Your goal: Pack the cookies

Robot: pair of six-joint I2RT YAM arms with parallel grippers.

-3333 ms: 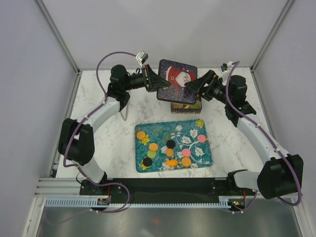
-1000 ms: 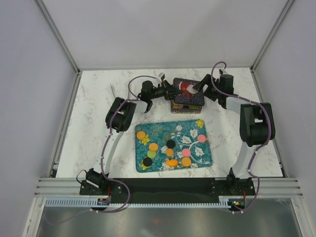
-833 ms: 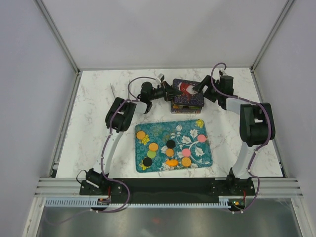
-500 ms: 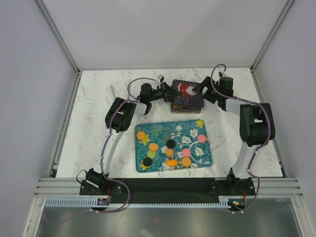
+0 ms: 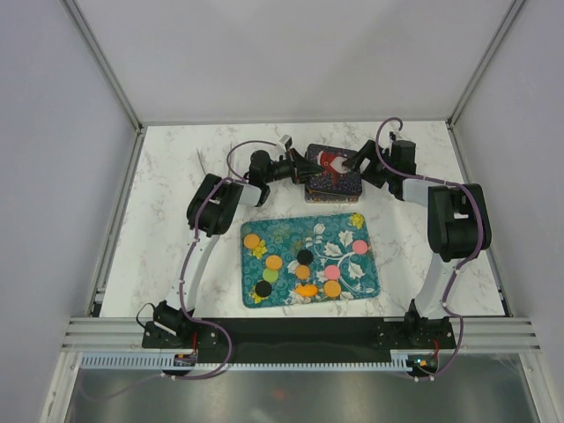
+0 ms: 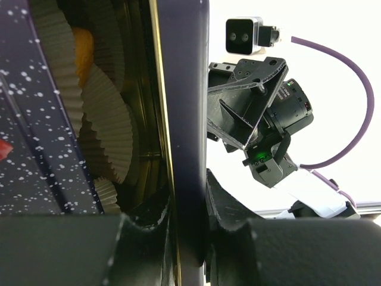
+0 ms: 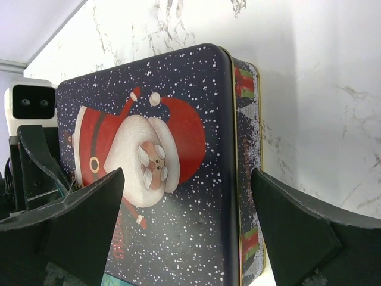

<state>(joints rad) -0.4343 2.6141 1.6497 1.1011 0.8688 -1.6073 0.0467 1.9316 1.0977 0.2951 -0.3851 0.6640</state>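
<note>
The cookies [image 5: 305, 257], several orange, pink, green and black discs, lie on a teal flowered tray [image 5: 284, 233]. Behind it stands a dark Christmas tin [image 7: 247, 149] with its Santa lid [image 5: 333, 167] lying over it. My left gripper [image 5: 304, 167] is shut on the lid's left edge [image 6: 187, 179]. That edge is lifted a little, so white pleated paper cups [image 6: 104, 128] show inside, one holding something orange [image 6: 83, 47]. My right gripper [image 5: 357, 163] is open over the lid [image 7: 155, 149], its jaws wide apart [image 7: 184, 220] and holding nothing.
The white marble table [image 5: 167, 220] has walls at the back and both sides. Both arms stretch far forward to the tin at the table's back. In the left wrist view the right gripper [image 6: 250, 119] faces me just across the lid.
The lid, held high between both grippers 3.3 s ago, has come down over the tin. In the last second it sank a little lower, and both arms barely moved.
</note>
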